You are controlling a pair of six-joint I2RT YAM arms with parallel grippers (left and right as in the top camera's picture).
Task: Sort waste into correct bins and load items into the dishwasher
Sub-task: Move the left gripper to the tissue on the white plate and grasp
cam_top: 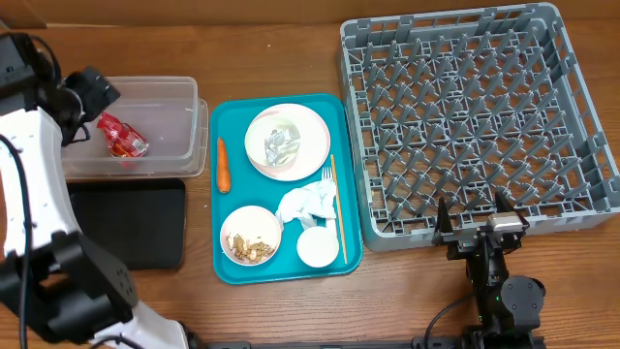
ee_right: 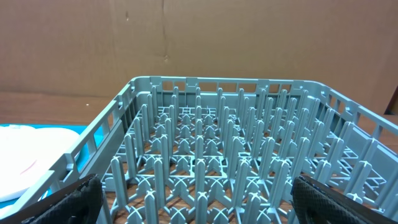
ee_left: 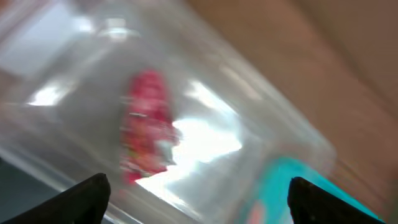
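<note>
The red wrapper (cam_top: 123,139) lies in the clear tub (cam_top: 184,107), apart from any finger; in the left wrist view the red wrapper (ee_left: 146,127) is blurred. My left gripper (cam_top: 94,95) hangs open over the tub's left end, empty (ee_left: 199,199). On the teal tray (cam_top: 221,271) are a carrot (cam_top: 223,165), a plate (cam_top: 287,142), a bowl of scraps (cam_top: 251,236), a napkin (cam_top: 307,204), a cup (cam_top: 318,247), a fork (cam_top: 327,179) and a stick (cam_top: 338,208). My right gripper (cam_top: 473,218) stands open and empty at the near wall of the grey dish rack (cam_top: 475,116), facing its pegs (ee_right: 199,199).
The black tray (cam_top: 126,223) lies in front of the tub, beside my left arm's base. The teal tray's corner (ee_left: 280,186) shows past the tub. A brown cardboard wall (ee_right: 199,37) stands behind the rack (ee_right: 217,143). Something white (ee_right: 31,155) shows left of the rack.
</note>
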